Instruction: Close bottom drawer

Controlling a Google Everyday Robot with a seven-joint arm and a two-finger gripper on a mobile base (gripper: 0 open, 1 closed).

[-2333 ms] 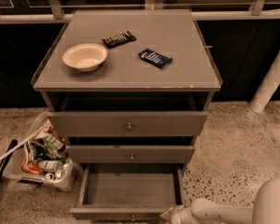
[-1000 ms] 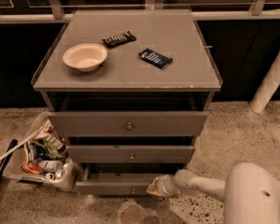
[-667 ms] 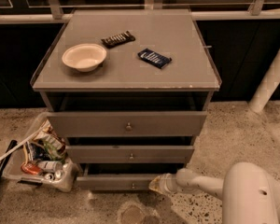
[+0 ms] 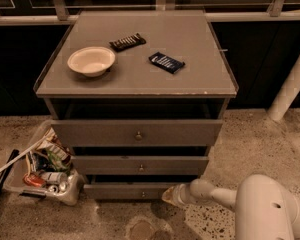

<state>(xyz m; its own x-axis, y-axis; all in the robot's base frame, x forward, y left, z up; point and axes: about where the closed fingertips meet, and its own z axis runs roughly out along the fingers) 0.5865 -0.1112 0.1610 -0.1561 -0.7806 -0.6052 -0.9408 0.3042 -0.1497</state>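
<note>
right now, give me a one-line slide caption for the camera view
Gripper at the right end of the bottom drawer front, the drawer almost fully in.

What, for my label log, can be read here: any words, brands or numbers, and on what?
Nothing reads clearly.
Blue packet on the cabinet top: print blurred.
Black wrapper: print blurred.
Litter in the bin: labels too small.
Gripper, at the bottom drawer front's right end: no marking visible.

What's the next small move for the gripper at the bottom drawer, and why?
Probably one short push inward. The gripper sits at the right end of the front of the bottom drawer, which looks nearly in; whether it is fully seated cannot be told.
</note>
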